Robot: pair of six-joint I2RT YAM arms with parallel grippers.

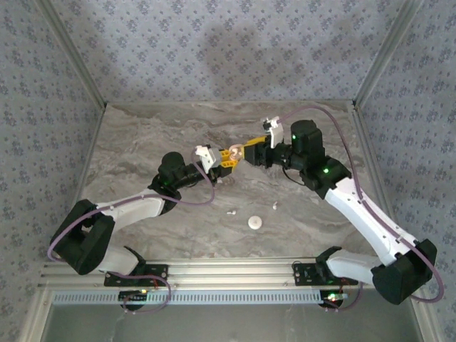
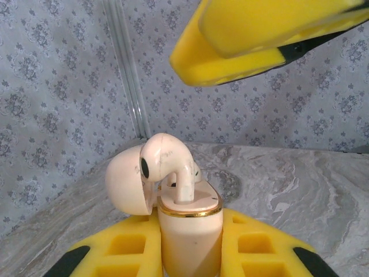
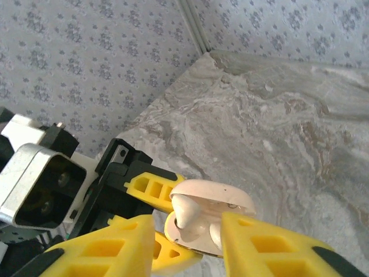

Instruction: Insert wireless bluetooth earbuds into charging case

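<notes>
My left gripper (image 2: 190, 234) is shut on the cream charging case (image 2: 190, 242), which stands upright between its yellow fingers (image 2: 124, 248) with the lid (image 2: 124, 187) swung open to the left. One white earbud (image 2: 167, 158) stands with its stem in a slot of the case, its bud well above the gold rim. In the right wrist view the same earbud (image 3: 189, 210) sits under the open lid (image 3: 213, 193). A second white bud (image 3: 217, 231) lies lower in the case. My right gripper (image 3: 187, 222) hovers over the case, open, its fingers (image 3: 271, 248) on either side without touching the earbud.
From above, both grippers meet at mid-table, left gripper (image 1: 222, 159) and right gripper (image 1: 246, 152). Two small white earbud pieces (image 1: 231, 211) (image 1: 275, 206) and a round white piece (image 1: 255, 222) lie on the marble table (image 1: 142, 142) nearer the arm bases. Patterned walls enclose three sides.
</notes>
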